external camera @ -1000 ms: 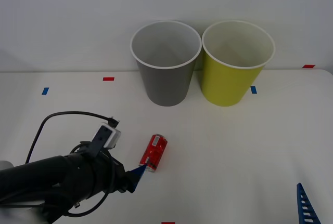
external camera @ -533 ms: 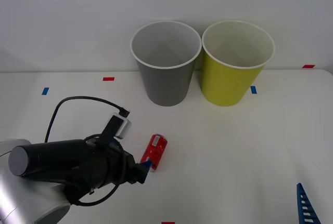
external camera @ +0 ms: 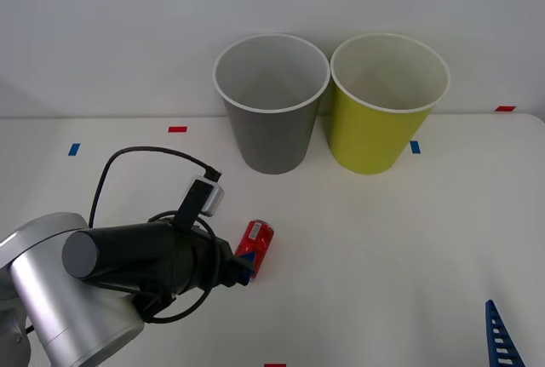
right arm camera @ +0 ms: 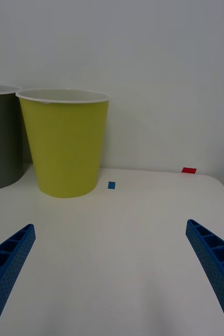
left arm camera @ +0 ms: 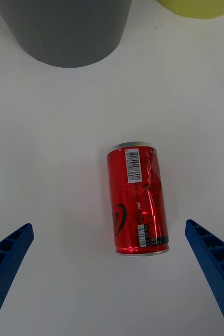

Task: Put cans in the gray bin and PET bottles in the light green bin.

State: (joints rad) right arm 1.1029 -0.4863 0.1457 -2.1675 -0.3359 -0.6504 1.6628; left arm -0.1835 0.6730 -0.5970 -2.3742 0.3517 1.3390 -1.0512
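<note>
We find the task at its approach step: 1 can [external camera: 255, 250] lies on its side on the white table [external camera: 383, 239], in front of the gray bin [external camera: 271, 103] and well apart from it, not yet gripped. In the left wrist view the can [left arm camera: 138, 198] sits between the 2 blue fingers [left arm camera: 7, 262] of the left gripper [left arm camera: 112, 273], which stand wide apart at the frame corners, touching nothing. The can's long axis runs roughly toward the gray bin [left arm camera: 64, 29], slightly tilted, with 1 silver end facing the gripper. In the front view the left gripper [external camera: 241, 270] is at the can's near end, the arm reaching in low from the left.

The right gripper [right arm camera: 112, 273] waits at the table's near right corner, its fingers [right arm camera: 214, 262] likewise spread wide and empty, facing the light green bin [right arm camera: 64, 142]. In the front view only a blue fingertip [external camera: 501, 337] marks it.

Both bins stand upright at the back of the table, side by side and almost touching, gray to the left, light green [external camera: 387, 103] to the right. Both interiors look empty from what shows.

In our judgement the next move calls for the left gripper to advance until the fingers flank the can's body, then close across its width. The can may roll if 1 finger meets it first. A lift and carry over the gray bin's rim would follow.
</note>
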